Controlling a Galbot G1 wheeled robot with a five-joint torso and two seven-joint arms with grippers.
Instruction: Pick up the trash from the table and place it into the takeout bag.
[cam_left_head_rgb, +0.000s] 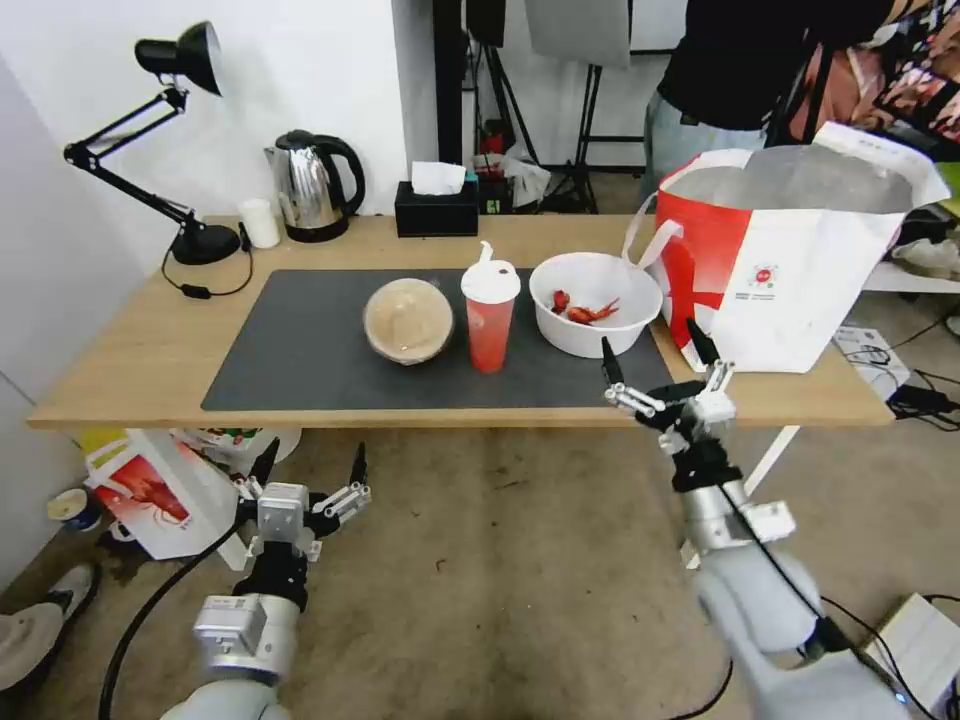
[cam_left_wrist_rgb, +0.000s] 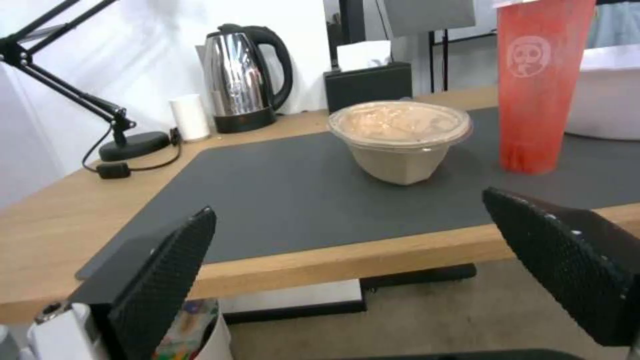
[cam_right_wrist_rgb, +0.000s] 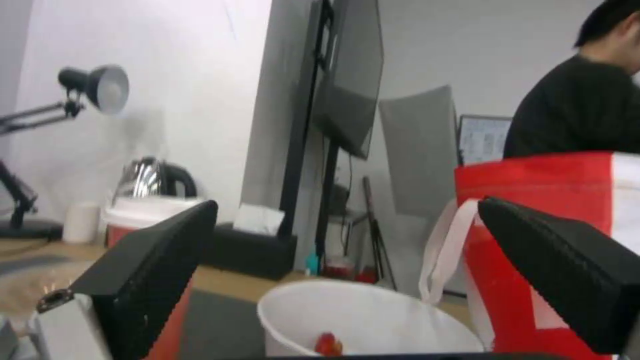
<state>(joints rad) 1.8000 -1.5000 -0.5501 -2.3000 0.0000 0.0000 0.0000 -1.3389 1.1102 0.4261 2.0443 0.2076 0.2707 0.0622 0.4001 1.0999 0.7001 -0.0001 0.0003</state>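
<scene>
At the left, the left gripper (cam_left_head_rgb: 311, 464) is held in front of the front edge of the table (cam_left_head_rgb: 120, 370), a little higher than its top, over the floor, with its two black fingers spread wide and nothing between them. On the table's dark grey mat (cam_left_head_rgb: 300, 350) the trash stands in a row. The round clear-lidded container (cam_left_head_rgb: 408, 320) is farthest left, upright with its lid on. Just beside it stands the tall red cup (cam_left_head_rgb: 490, 318), upright and capped by a white lid. Next comes the white bowl (cam_left_head_rgb: 595, 302), which holds a few red crayfish scraps and sits at the right end of the mat. The right gripper (cam_left_head_rgb: 655, 358) is raised to the table's front edge, just in front of the bowl and apart from it; its fingers stand wide apart and empty. In the right wrist view the bowl (cam_right_wrist_rgb: 363, 320) lies between those fingers, farther off. At the far right the takeout bag (cam_left_head_rgb: 790, 260) stands upright on the table with its mouth open, its white loop handle close beside the bowl.
</scene>
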